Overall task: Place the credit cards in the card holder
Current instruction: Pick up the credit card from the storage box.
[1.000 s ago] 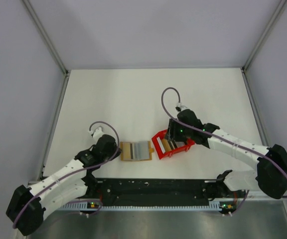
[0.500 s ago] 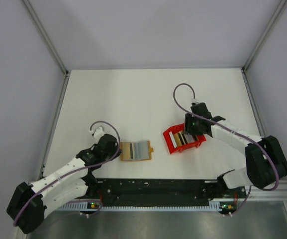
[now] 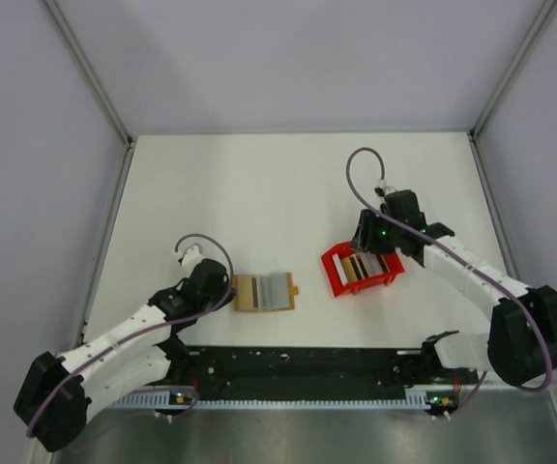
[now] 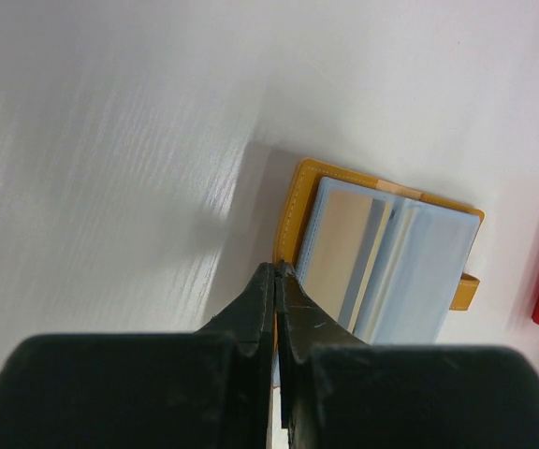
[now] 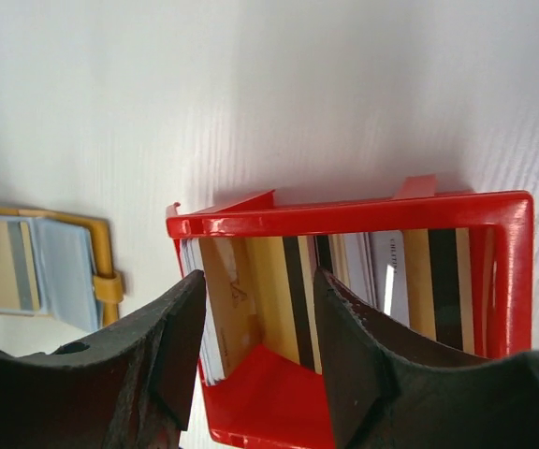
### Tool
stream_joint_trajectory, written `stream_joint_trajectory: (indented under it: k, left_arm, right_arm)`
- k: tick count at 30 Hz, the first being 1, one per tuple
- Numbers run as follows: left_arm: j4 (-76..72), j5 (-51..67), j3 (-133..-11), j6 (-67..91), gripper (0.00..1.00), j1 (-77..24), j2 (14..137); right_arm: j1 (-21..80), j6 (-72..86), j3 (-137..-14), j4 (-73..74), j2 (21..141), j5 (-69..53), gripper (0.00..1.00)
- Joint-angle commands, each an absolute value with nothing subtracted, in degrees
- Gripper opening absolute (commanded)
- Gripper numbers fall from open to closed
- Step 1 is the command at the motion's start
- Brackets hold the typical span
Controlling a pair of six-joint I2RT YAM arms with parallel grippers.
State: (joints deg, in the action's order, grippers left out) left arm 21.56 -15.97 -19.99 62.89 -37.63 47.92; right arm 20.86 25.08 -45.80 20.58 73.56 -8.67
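The orange card holder (image 3: 264,292) lies open on the table, its clear sleeves up, and a beige card with a grey stripe (image 4: 340,248) sits in one sleeve. My left gripper (image 4: 277,268) is shut, its tips touching the holder's (image 4: 298,201) left edge. Several credit cards (image 5: 410,281) stand on edge in a red tray (image 5: 344,217). My right gripper (image 5: 258,281) hangs open just above the tray's left end, with the cards (image 3: 366,268) below its fingers and nothing held. In the top view, the right gripper (image 3: 370,244) is over the tray's far rim.
The red tray (image 3: 335,275) stands a little to the right of the holder, with a narrow gap of table between them. The holder (image 5: 40,267) shows at the left edge of the right wrist view. Frame rails border the table.
The right gripper has moved right and back, and opened slightly. The red tray has shifted to the right, away from the holder. The left arm has not moved.
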Motion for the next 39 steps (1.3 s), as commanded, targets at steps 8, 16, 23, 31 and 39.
stream_joint_trajectory:
  k: [8, 16, 23, 31, 39]
  left_arm:
    - [19.5, -16.1, -22.1, 62.0, 0.0, -37.6, 48.9]
    - [19.7, -16.1, -22.0, 62.1, 0.0, -37.6, 48.9]
    - [18.6, -15.9, -21.4, 62.2, 0.0, -37.6, 49.4]
    - [17.6, -15.2, -20.9, 62.6, 0.0, -37.5, 50.1]
    - [17.5, -14.9, -20.8, 62.6, 0.0, -37.5, 50.3]
  right_arm:
    - [20.5, 24.7, -46.1, 23.0, 75.2, -2.6, 0.56]
    - [20.5, 22.2, -49.5, 26.7, 83.0, 2.6, 0.71]
    - [20.6, 20.0, -49.9, 29.0, 85.7, 1.2, 0.81]
    - [21.9, 20.4, -50.5, 30.5, 88.4, -4.8, 0.77]
    - [22.0, 23.5, -51.1, 28.0, 84.3, -10.5, 0.47]
